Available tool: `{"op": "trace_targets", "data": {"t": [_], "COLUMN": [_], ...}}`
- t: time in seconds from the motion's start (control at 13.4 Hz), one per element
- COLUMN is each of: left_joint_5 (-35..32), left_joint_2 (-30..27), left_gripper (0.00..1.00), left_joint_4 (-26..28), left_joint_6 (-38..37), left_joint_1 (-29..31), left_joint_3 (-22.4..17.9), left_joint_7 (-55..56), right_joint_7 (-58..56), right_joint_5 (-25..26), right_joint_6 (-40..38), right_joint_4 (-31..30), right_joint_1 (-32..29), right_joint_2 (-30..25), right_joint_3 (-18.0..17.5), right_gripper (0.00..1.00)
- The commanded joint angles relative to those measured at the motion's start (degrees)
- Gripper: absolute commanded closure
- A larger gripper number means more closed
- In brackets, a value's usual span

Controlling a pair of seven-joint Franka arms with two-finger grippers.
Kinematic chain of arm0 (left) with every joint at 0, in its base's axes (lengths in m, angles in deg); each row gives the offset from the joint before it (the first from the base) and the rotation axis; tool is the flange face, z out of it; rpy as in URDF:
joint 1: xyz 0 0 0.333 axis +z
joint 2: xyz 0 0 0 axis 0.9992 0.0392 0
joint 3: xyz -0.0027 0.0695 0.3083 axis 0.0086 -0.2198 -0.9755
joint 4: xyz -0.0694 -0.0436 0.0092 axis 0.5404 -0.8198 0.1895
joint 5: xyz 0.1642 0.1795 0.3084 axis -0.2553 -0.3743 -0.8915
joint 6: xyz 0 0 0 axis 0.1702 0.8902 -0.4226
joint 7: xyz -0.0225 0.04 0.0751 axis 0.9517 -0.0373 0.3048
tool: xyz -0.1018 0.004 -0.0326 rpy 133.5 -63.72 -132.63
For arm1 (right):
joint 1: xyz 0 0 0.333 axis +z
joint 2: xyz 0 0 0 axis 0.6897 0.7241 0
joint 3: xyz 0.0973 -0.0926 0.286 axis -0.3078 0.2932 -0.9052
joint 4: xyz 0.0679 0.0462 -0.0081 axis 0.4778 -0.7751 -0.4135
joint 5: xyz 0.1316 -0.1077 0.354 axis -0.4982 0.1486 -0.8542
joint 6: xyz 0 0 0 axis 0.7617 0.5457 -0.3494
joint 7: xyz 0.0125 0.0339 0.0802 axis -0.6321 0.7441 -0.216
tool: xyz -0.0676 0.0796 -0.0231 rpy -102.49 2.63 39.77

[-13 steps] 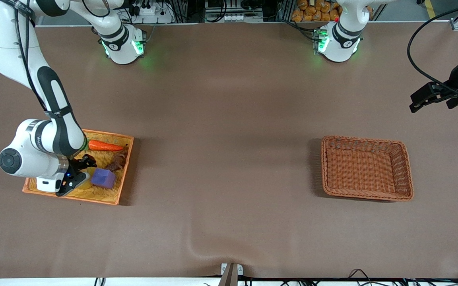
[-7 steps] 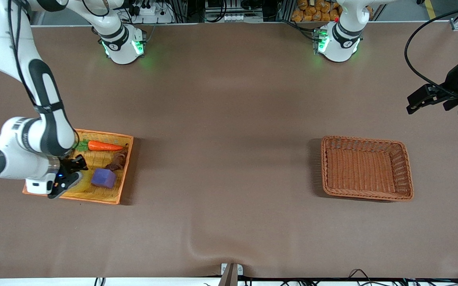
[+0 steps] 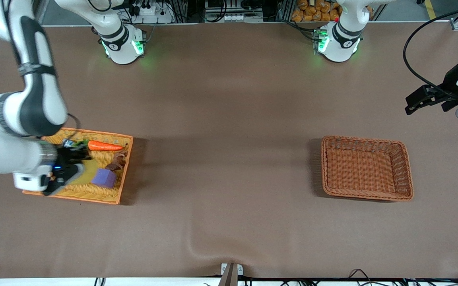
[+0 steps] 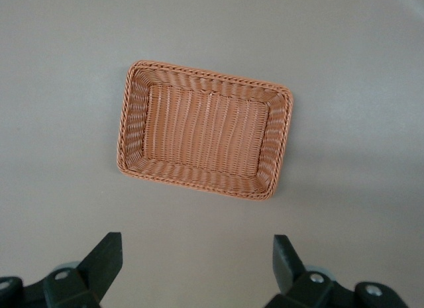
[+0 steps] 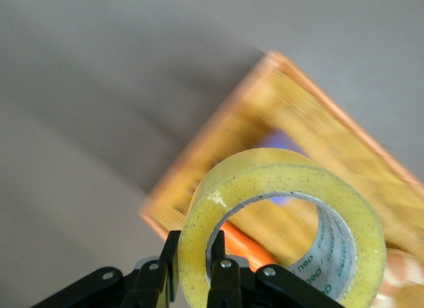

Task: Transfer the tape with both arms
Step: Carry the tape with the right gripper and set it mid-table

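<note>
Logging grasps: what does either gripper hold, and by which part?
Right gripper pinches the tape roll through its wall, over the orange tray. Left gripper holds nothing.

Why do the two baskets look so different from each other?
The orange tray basket is shallow and flat, while the brown wicker basket has taller woven walls. The orange one holds a carrot and a purple cube; the brown one holds nothing. The right claw hangs over the orange one with the tape clamped in it; the open left claw is above the brown one, off to one side. Both are rectangular and woven.
</note>
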Motion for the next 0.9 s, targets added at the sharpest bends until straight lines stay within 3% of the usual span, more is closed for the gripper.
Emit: {"op": "trace_targets", "data": {"t": [0.0,0.07,0.37,0.82], "left_joint_5": [-0.8,-0.8,-0.8,-0.7], "left_joint_2": [-0.1,0.0,0.6,0.3], "left_gripper": [0.0,0.0,0.0,0.0], "left_joint_4": [0.4,0.3,0.5,1.7], "left_joint_6": [1.5,1.7,4.1,5.9], "left_joint_1": [0.1,0.0,0.0,0.6], "left_joint_3": [0.1,0.1,0.1,0.1], "left_joint_7": [-0.1,-0.1,0.0,0.0], "right_joint_7": [17.0,23.1,46.3,64.6], "right_joint_5": [-2.3,-2.3,-4.3,-4.4], "right_joint_6": [-0.6,0.1,15.2,33.6], "right_joint_4": [1.6,2.0,3.8,13.2], "right_joint_1": [8.9,12.8,25.6,36.8], "right_joint_2": [0.7,1.3,7.2,23.7], "right_joint_3": [0.1,0.1,0.1,0.1], "right_gripper": [1.0,1.0,1.0,1.0]}}
